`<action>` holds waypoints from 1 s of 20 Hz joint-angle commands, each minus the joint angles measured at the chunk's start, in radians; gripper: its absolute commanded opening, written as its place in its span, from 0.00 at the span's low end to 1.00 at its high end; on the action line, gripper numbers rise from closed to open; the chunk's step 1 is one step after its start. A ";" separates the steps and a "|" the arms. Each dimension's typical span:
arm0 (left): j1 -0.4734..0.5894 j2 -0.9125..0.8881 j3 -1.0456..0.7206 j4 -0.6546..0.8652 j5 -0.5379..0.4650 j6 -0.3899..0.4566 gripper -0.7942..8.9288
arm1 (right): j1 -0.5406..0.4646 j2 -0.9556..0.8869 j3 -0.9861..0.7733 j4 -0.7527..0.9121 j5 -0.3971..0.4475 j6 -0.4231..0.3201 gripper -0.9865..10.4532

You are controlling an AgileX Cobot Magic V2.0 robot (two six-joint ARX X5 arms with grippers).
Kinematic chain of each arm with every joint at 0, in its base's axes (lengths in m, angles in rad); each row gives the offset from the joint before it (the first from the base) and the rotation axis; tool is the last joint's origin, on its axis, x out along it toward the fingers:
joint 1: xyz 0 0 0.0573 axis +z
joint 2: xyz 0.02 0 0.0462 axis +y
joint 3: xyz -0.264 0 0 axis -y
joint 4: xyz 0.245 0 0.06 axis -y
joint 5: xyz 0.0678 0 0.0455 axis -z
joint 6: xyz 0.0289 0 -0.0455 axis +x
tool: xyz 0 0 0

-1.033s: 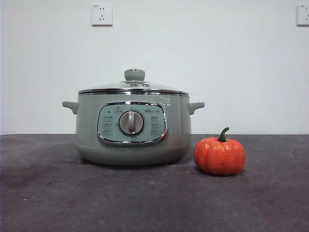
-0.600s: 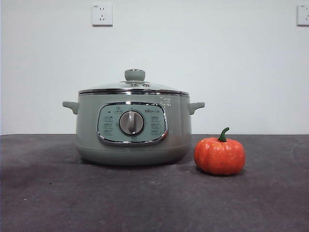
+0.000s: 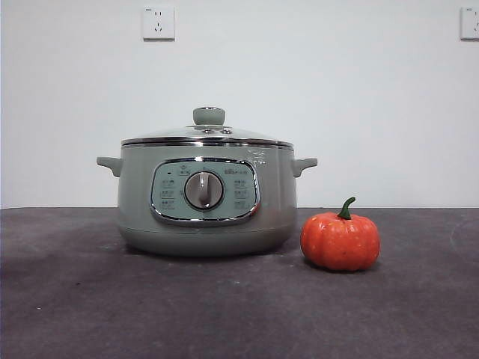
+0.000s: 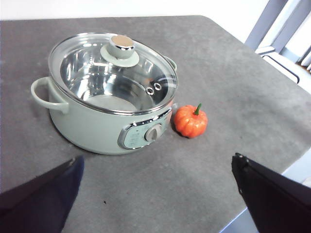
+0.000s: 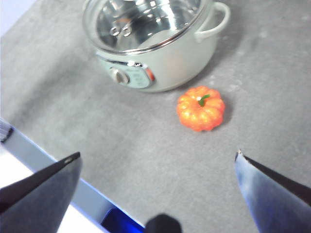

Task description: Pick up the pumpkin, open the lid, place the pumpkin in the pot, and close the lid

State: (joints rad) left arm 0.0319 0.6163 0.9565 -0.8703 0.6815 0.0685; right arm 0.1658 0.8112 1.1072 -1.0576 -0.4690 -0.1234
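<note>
The sage-green pot (image 3: 206,198) stands on the dark table with the glass lid (image 3: 207,134) shut on it. The orange pumpkin (image 3: 340,240) sits on the table just beside the pot, on the side of its control panel's right edge. Both also show in the left wrist view, pot (image 4: 92,121), lid (image 4: 116,68), pumpkin (image 4: 190,121), and in the right wrist view, pot (image 5: 165,58), pumpkin (image 5: 200,108). My left gripper (image 4: 158,182) is open, high above the table and well short of the pot. My right gripper (image 5: 158,167) is open, high above the table, short of the pumpkin.
The table's front edge (image 5: 53,167) lies close under the right gripper. A grey chair frame (image 4: 277,29) stands past the table's far corner. Two wall sockets (image 3: 158,22) sit on the white wall behind.
</note>
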 commanded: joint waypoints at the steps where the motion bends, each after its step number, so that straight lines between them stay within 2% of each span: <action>1: -0.001 0.000 0.002 0.002 0.000 0.006 0.79 | 0.029 0.033 0.003 0.013 0.001 0.003 0.72; 6: -0.001 -0.001 0.002 0.001 0.000 0.006 0.79 | 0.101 0.201 0.003 0.128 0.015 0.002 0.72; 13: -0.001 -0.001 0.002 0.001 0.000 0.006 0.79 | 0.159 0.531 0.003 0.328 0.140 -0.025 0.72; 17: -0.001 0.000 0.002 0.002 0.000 0.006 0.79 | 0.188 0.664 0.003 0.443 0.219 -0.036 0.72; 20: -0.001 0.000 0.002 0.001 -0.001 0.006 0.79 | 0.204 0.740 0.003 0.501 0.241 -0.035 0.72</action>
State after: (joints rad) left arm 0.0319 0.6170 0.9565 -0.8707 0.6807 0.0685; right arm 0.3672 1.5425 1.1091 -0.5602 -0.2317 -0.1505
